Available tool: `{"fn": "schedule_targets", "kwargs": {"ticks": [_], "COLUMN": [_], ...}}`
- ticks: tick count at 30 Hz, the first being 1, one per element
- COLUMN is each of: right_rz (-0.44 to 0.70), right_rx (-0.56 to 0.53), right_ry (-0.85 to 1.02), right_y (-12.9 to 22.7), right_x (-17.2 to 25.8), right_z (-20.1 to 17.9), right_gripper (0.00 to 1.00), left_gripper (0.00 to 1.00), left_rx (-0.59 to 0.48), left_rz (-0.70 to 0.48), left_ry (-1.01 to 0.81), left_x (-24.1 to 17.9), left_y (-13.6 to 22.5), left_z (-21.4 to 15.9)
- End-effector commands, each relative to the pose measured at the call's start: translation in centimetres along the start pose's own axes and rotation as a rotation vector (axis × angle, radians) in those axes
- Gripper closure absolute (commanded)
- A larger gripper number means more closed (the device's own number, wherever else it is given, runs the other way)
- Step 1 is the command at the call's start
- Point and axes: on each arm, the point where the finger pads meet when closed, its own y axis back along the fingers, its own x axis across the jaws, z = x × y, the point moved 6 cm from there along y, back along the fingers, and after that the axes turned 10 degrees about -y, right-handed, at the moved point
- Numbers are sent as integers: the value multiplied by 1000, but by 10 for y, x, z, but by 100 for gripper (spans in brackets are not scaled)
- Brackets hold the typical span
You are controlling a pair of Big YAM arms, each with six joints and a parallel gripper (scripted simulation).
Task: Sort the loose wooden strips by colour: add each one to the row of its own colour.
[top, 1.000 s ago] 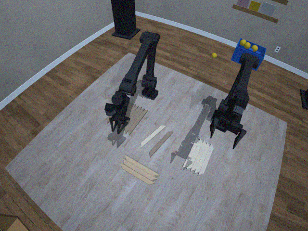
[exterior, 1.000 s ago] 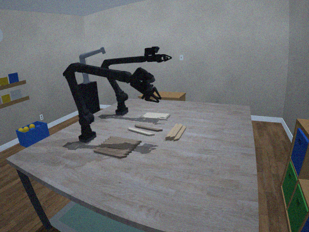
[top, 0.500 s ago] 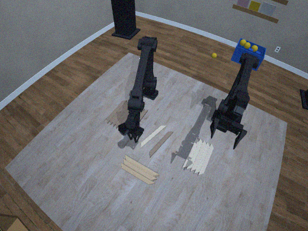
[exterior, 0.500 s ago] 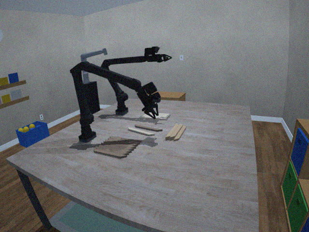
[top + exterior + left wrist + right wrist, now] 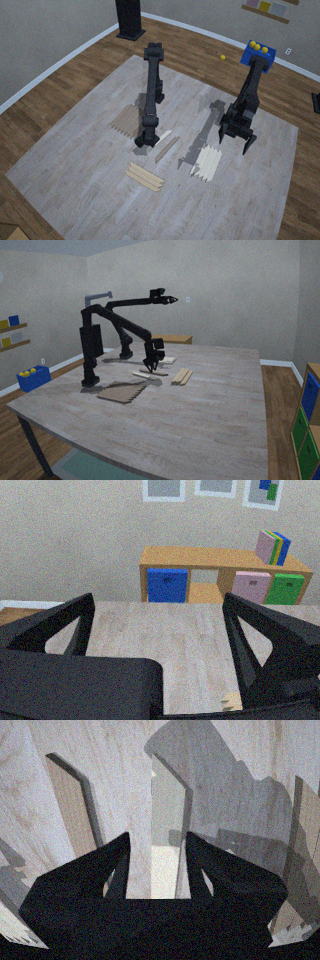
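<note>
Your blue box point(image 5: 246, 57) point(image 5: 37, 378) holds yellow balls point(image 5: 256, 47) point(image 5: 26, 373); only the top view shows another on the floor. On the counter point(image 5: 103, 206) point(image 5: 206, 420), a loose white wooden strip point(image 5: 166, 134) point(image 5: 140, 374) point(image 5: 164, 820) and brown one point(image 5: 167, 149) point(image 5: 157, 373) point(image 5: 72, 810) lie between your rows. Your right pincer point(image 5: 147, 142) point(image 5: 153, 370) point(image 5: 157, 839) is partly open, your left pincer point(image 5: 231, 148) point(image 5: 176, 299) point(image 5: 158, 600) wide; both are empty.

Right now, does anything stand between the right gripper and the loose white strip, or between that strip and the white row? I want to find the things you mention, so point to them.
Nothing visible separates the right gripper point(image 5: 146, 144) point(image 5: 153, 370) point(image 5: 157, 839) from the loose white strip point(image 5: 165, 135) point(image 5: 140, 374) point(image 5: 164, 870). The loose brown strip point(image 5: 168, 149) point(image 5: 160, 373) point(image 5: 75, 815) lies flat between it and the white row point(image 5: 209, 162) point(image 5: 169, 360) point(image 5: 15, 927); lifting over should probably clear it.
</note>
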Motion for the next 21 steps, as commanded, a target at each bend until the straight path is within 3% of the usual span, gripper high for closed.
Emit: {"fn": "schedule_targets", "kwargs": {"ticks": [1,7,11,12,21], "right_rz": [-39,-84,-27,-80,-64], "right_rx": [39,64,21,63,46], "right_ry": [-52,-27,5,-15,-44], "right_y": [-9,-19,-6,-21,-34], "right_x": [-3,0,16,1,-4], "right_z": [-5,-21,-8,-22,-10], "right_gripper": [58,58,58,58,58], "left_gripper": [0,0,0,0,0], "left_rx": [-66,-67,-71,-74,-78], "left_rz": [-4,-5,-5,-2,10], "left_ry": [3,2,2,1,0], "left_x": [0,0,0,1,7], "left_y": [3,4,5,5,6], "left_z": [37,39,41,41,44]}}
